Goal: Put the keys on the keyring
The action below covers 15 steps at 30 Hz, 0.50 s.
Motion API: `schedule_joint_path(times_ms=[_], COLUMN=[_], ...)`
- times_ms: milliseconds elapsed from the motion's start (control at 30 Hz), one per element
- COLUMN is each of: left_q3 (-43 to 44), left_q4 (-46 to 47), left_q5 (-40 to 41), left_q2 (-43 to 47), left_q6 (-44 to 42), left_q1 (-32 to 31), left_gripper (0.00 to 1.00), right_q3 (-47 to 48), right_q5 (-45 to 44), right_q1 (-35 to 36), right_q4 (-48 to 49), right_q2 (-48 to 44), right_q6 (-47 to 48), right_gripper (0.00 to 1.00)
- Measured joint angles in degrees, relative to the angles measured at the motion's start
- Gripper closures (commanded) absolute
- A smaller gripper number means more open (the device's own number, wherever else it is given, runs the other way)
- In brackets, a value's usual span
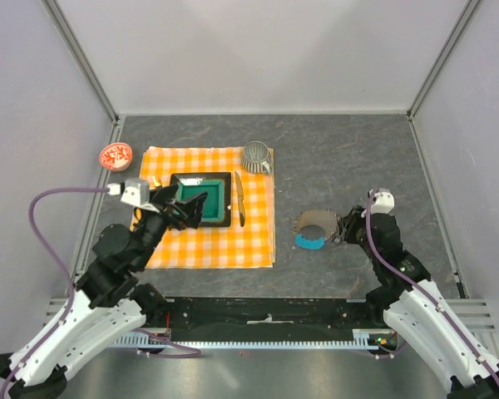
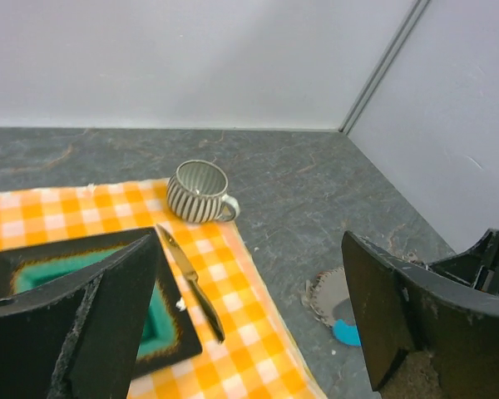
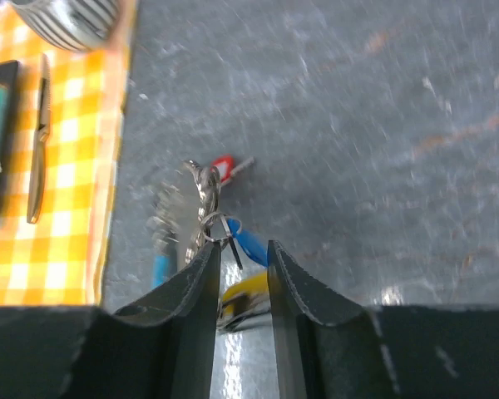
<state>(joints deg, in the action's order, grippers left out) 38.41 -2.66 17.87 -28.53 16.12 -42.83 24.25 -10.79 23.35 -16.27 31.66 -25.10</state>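
Observation:
The keyring (image 1: 316, 223), a thin chain loop with a flat cyan tag (image 1: 308, 242), hangs over the dark table right of the cloth. In the right wrist view its chain (image 3: 203, 193) runs up from my right gripper (image 3: 244, 247). The jaws stand a little apart, and a small ring touches the left fingertip. The keys hang by it: a red one (image 3: 223, 167), a blue one (image 3: 249, 243) and a yellow one (image 3: 246, 291), which shows in the gap below the jaws. My left gripper (image 2: 249, 249) hangs wide open and holds nothing above the green plate (image 1: 225, 199).
An orange checkered cloth (image 1: 208, 245) carries the plate, a knife (image 1: 240, 199) and a ribbed grey cup (image 1: 256, 156). A small red and white dish (image 1: 116, 155) sits at the back left. Walls close in the table on three sides.

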Motion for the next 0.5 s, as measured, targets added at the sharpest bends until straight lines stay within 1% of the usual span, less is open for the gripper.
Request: schedule_joint_path(times_ms=[33, 100, 133, 233, 300, 367, 400, 433, 500], left_q3=[-0.15, -0.31, -0.52, -0.96, -0.98, -0.96, -0.94, -0.85, -0.37], left_q4=[-2.56, -6.12, -7.82, -12.61, -14.60, -15.82, -16.63, -17.51, -18.84], left_q5=[0.44, 1.44, 1.88, 3.56, 4.50, 4.59, 4.57, 4.55, 4.50], left_q2=[2.69, 6.69, 8.57, 13.20, 14.67, 14.78, 14.56, 14.14, 12.70], left_q6=[0.46, 1.03, 1.25, 2.32, 2.51, 2.51, 2.51, 2.49, 2.47], left_q1=[0.00, 0.00, 0.00, 0.00, 0.00, 0.00, 0.00, 0.00, 0.00], left_gripper=[0.04, 0.04, 0.04, 0.01, 0.00, 0.01, 0.01, 0.01, 0.01], right_q3=[-1.01, -2.64, -3.30, -3.89, -3.78, -3.32, -2.82, -2.19, 0.37], right_q5=[-0.33, -1.14, -1.64, -3.72, -5.38, -7.43, -8.37, -9.11, -11.34], right_q1=[0.02, 0.02, 0.02, 0.02, 0.02, 0.02, 0.02, 0.02, 0.02], right_q4=[-1.46, -4.37, -5.31, -7.43, -7.87, -8.74, -9.31, -9.86, -10.97], right_q2=[-1.05, -3.13, -4.33, -7.39, -8.44, -8.79, -9.01, -9.16, -10.19], right_q6=[-1.49, -4.13, -5.16, -7.89, -8.79, -9.05, -9.03, -8.87, -8.00], right_gripper=[0.57, 0.53, 0.50, 0.45, 0.41, 0.36, 0.34, 0.30, 0.26])
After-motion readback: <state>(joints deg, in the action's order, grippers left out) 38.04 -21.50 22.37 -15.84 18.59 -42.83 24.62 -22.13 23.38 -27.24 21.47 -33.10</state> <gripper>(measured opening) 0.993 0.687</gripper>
